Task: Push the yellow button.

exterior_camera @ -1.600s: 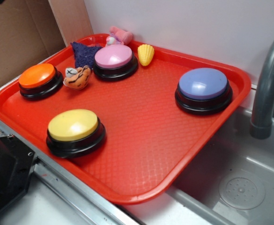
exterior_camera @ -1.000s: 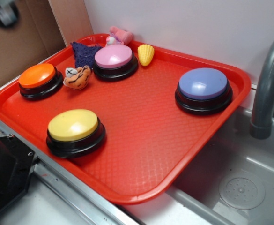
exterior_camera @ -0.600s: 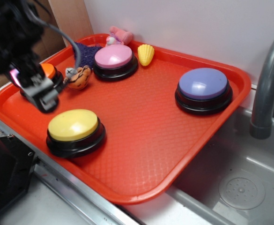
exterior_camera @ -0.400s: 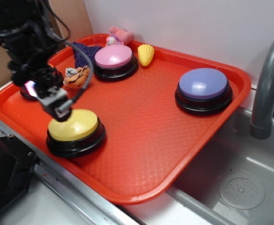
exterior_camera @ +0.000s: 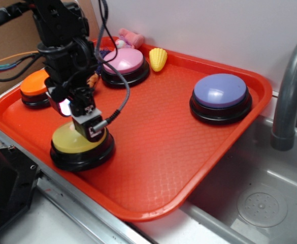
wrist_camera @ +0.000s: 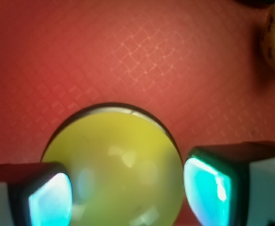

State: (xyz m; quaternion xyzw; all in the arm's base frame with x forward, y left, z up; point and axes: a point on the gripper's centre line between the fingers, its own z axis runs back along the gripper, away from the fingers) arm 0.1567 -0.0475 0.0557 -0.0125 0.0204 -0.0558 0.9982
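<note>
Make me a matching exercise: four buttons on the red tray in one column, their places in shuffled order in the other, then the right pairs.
Things:
1. yellow button
2. orange button
3. pink button
4. purple button

Places:
A. alone on the tray's right side, nearest the faucet
B. at the back, beside the toy corn
C. directly under the gripper
D. at the left edge, partly hidden by the arm

Pairs: 1-C, 2-D, 3-B, 4-A

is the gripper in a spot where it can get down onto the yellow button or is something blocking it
Probably yes. The gripper hangs right over the yellow button, and the wrist view shows the dome bare between its open fingers, with nothing on top of it.
</note>
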